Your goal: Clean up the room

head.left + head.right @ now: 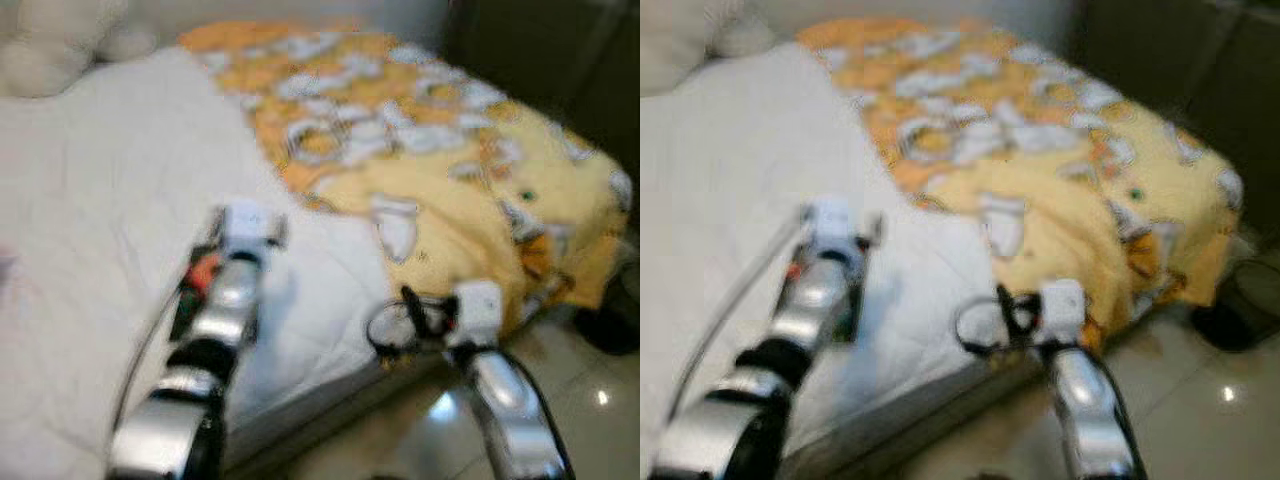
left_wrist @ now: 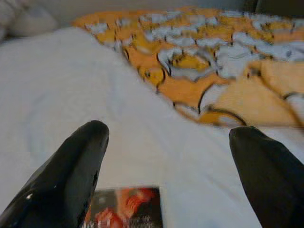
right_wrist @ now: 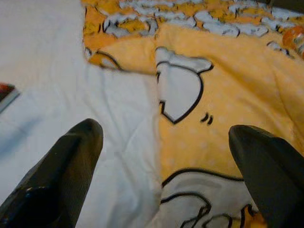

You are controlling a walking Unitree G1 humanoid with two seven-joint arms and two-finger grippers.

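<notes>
— Left eye view first: what lies on the bed (image 1: pixel 90 220)?

— A white quilted cover with soft creases, and over its far right half a yellow-orange blanket (image 1: pixel 450 150) printed with white cartoon shapes outlined in black. The blanket is rumpled and hangs over the bed's corner toward the glossy tiled floor (image 1: pixel 590 400). A pale plush toy (image 1: pixel 60 45) sits at the far left end.

— Any container?

— A dark round thing stands on the floor past the bed's corner, too blurred to name or see into.

— And the arms?

— Both silver arms reach forward. The left gripper (image 2: pixel 168 156) hovers over the white cover, its two glossy black fingers (image 2: pixel 71 171) spread wide with nothing between them. Just beneath it lies a small flat packet (image 2: pixel 126 206) in red and black, resting on the cover; its print is too blurred to read.

— The right one?

— The right gripper (image 3: pixel 166 161) is held at the bed's near edge, where the blanket's border meets the white cover. Its fingers also stand wide apart, empty. A black cable loops beside its wrist (image 1: pixel 478 305).

— Is the picture sharp?

— No, both eye views are smeared.
</notes>
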